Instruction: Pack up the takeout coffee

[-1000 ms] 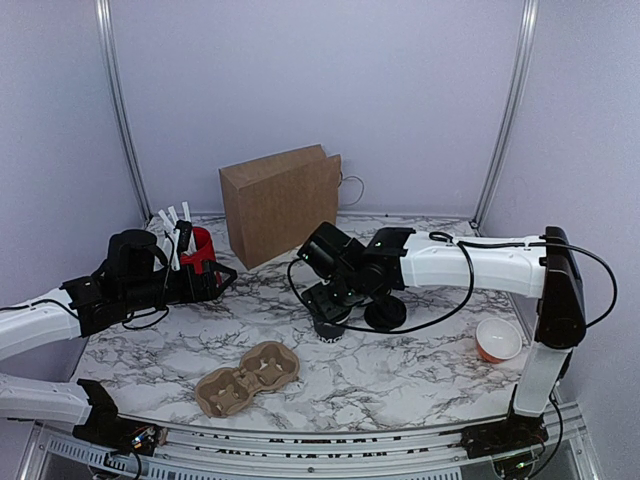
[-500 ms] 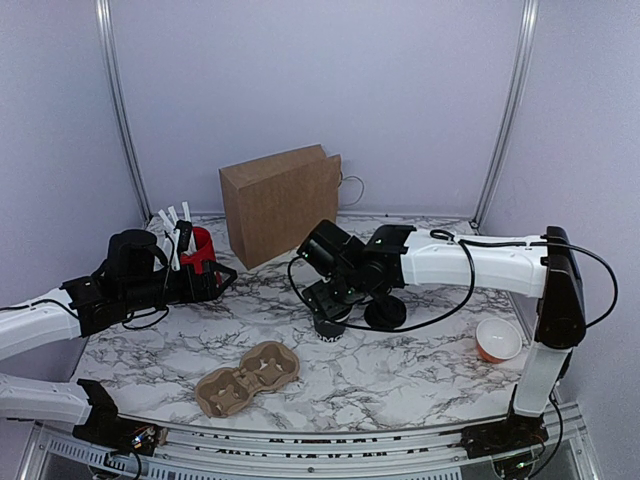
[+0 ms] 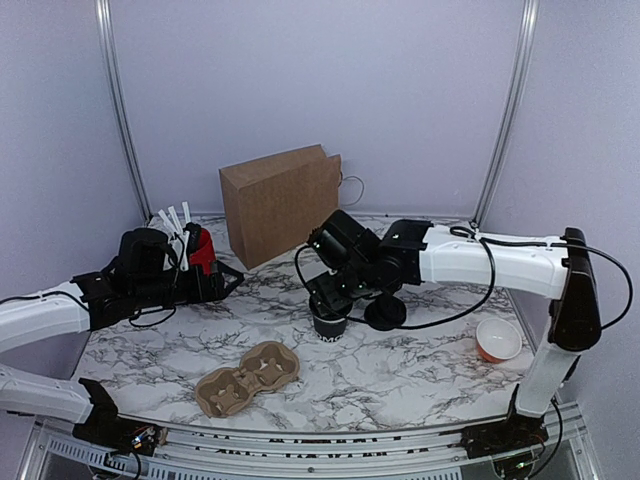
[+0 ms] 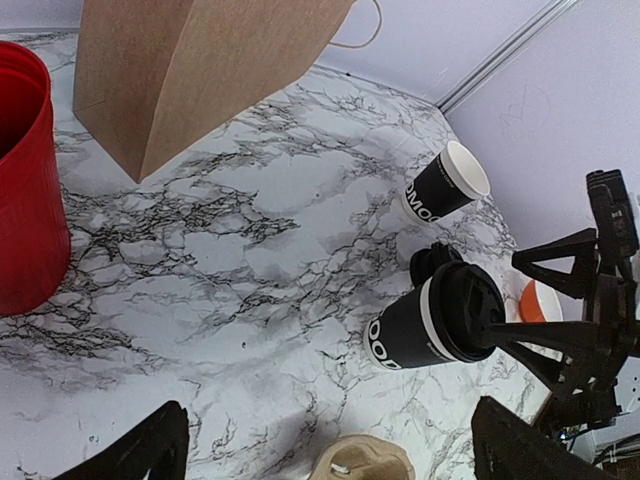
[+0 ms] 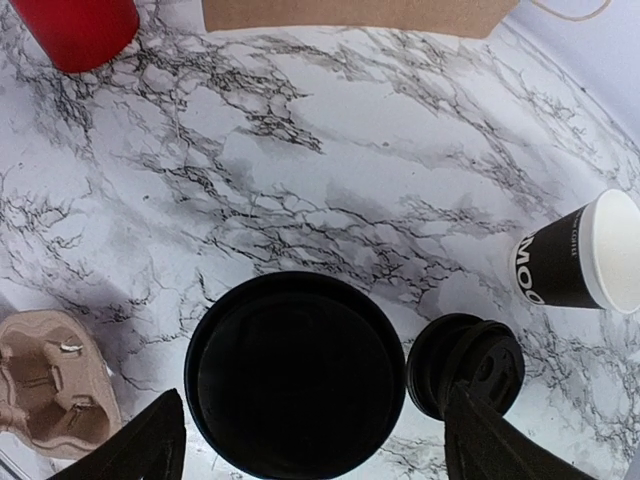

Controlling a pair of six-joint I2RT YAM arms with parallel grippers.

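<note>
Change: the right tool [image 3: 334, 297] has come up off the takeout coffee [image 3: 328, 325] and its arm has swung a little to the right. The cup, partly hidden under the tool a second ago, now shows more in the top view. The left arm has edged slightly toward the middle.
Right tool: spread wide and holding nothing. In its own wrist view the two fingers stand apart on either side of the black lid, directly above it, with a gap on each side.
Left tool: fully wide and empty, hanging beside the red cup [image 3: 203, 250] of white sticks.
Takeout coffee: upright on the tabletop [image 3: 400, 370], near the centre, in front of the paper bag [image 3: 280, 205], its round black lid on top.
Neighbours: a spare lid [image 3: 385, 313] lies just beside the cup on its right. An open black cup [image 5: 575, 262] with a white inside stands further off. The cardboard carrier [image 3: 247, 378] lies near the front edge, its wells unfilled.
Meaning for the task: the lid appears to be in place and the cup released, so capping looks finished. Packing is not yet done, since the cup is in neither the carrier nor the bag.
Next call: probably a fresh grasp around the cup's wall, then a carry to the carrier.
Risk: whether the lid has snapped fully down cannot be told from these views.
</note>
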